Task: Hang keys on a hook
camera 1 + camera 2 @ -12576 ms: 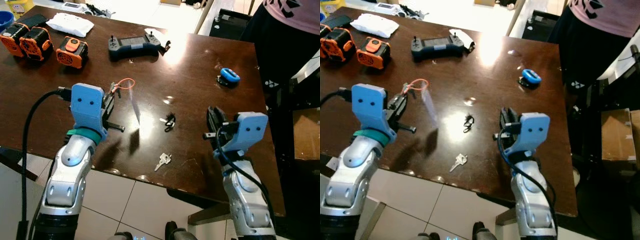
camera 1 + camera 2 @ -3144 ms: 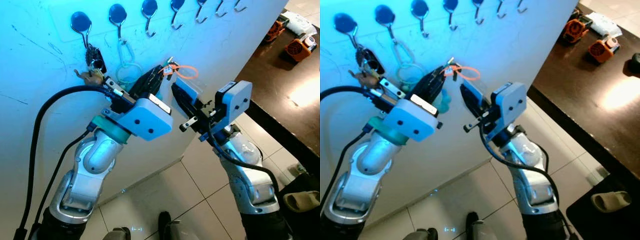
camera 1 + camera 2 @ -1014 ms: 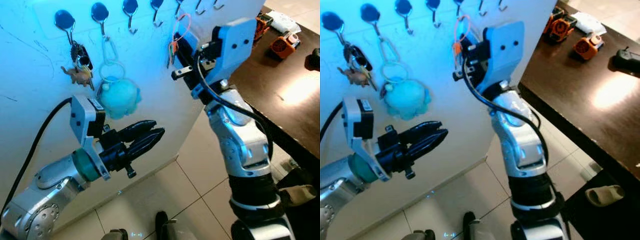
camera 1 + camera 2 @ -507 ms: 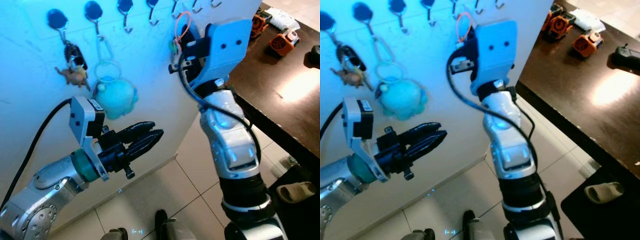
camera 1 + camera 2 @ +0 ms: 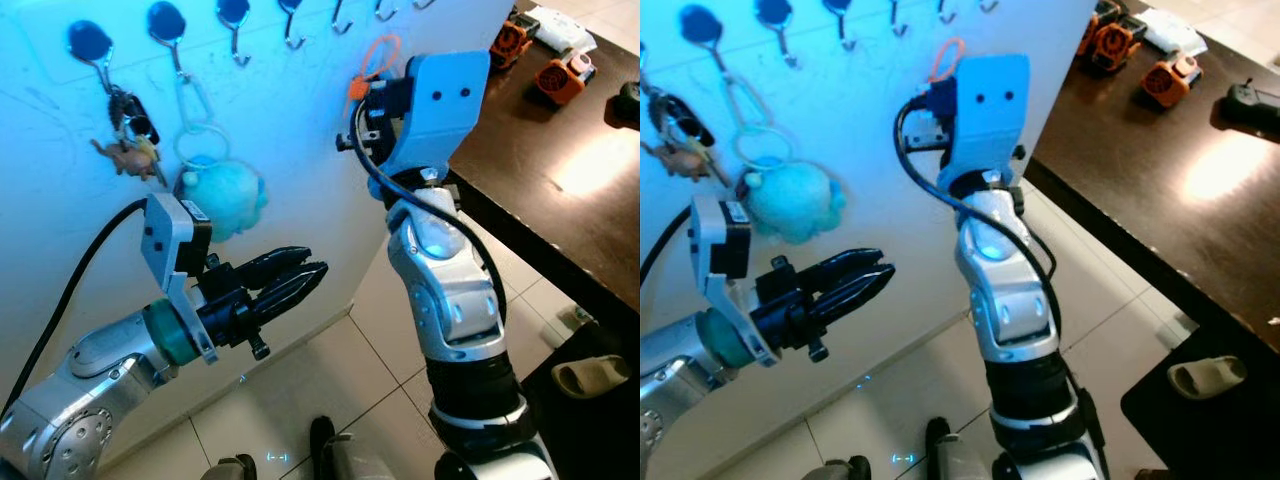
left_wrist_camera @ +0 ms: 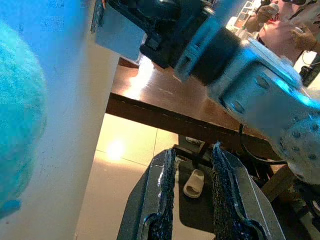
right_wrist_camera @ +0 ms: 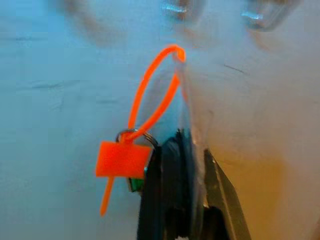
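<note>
Keys raised toward the hooks
Right hand (image 7: 175, 150) grips keys (image 7: 142, 117) at 12 o'clock; left hand (image 5: 290, 275) narrow, low.

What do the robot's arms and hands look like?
Both arms are shiny silver with rounded joints. Each wrist has a light blue box with two small dark dots like eyes. The left hand and right hand each have two long black fingers. The left arm has a teal ring, and thick black cables loop along both arms.
</note>
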`<state>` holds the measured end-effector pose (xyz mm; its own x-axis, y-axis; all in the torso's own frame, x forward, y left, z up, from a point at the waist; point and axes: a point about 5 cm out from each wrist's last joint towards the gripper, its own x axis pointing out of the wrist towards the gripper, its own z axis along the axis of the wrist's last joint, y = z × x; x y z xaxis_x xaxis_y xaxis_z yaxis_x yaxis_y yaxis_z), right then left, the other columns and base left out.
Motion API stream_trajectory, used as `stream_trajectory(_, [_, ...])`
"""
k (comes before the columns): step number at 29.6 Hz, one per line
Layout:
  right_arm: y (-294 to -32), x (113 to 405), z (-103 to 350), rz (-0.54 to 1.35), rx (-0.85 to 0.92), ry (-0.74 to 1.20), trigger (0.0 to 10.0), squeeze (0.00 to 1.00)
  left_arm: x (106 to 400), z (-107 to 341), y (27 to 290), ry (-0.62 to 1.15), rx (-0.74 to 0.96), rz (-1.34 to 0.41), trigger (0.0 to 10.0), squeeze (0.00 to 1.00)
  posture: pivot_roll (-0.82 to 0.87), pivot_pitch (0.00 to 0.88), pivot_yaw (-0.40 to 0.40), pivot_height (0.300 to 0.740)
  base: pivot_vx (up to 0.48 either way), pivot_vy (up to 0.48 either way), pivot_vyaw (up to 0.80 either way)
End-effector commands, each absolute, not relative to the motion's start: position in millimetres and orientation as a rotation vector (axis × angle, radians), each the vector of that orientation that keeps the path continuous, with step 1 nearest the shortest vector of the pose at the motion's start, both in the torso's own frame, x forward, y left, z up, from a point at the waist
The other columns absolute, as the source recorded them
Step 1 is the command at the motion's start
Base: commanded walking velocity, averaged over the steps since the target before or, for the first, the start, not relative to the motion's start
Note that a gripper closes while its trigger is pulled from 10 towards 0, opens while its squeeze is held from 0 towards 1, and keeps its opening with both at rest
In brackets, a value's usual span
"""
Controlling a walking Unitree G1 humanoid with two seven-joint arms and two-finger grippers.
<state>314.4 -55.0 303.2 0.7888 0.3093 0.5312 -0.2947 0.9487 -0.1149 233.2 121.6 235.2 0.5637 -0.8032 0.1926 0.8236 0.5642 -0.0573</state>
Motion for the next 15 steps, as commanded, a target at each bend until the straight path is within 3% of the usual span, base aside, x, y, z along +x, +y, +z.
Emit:
stream_trajectory(1, [-44,300,309,0.429,-0.033,-0.654,10.0,0.00,227,235,117,-0.146,-0.154,-0.991,10.0,0.00,-0.04,0.242,0.017,0.740,0.000,0.000,0.00])
stream_trajectory(6, [-48,289,312,0.453,-0.037,-0.723,10.0,0.00,227,236,117,-0.146,-0.156,-0.989,10.0,0.00,-0.04,0.242,0.017,0.740,0.000,0.000,0.00])
stream_trajectory(15, [-78,292,328,0.248,-0.054,-0.800,10.0,0.00,229,236,116,-0.145,-0.158,-0.999,10.0,0.00,-0.05,0.239,0.029,0.740,0.000,0.000,0.00])
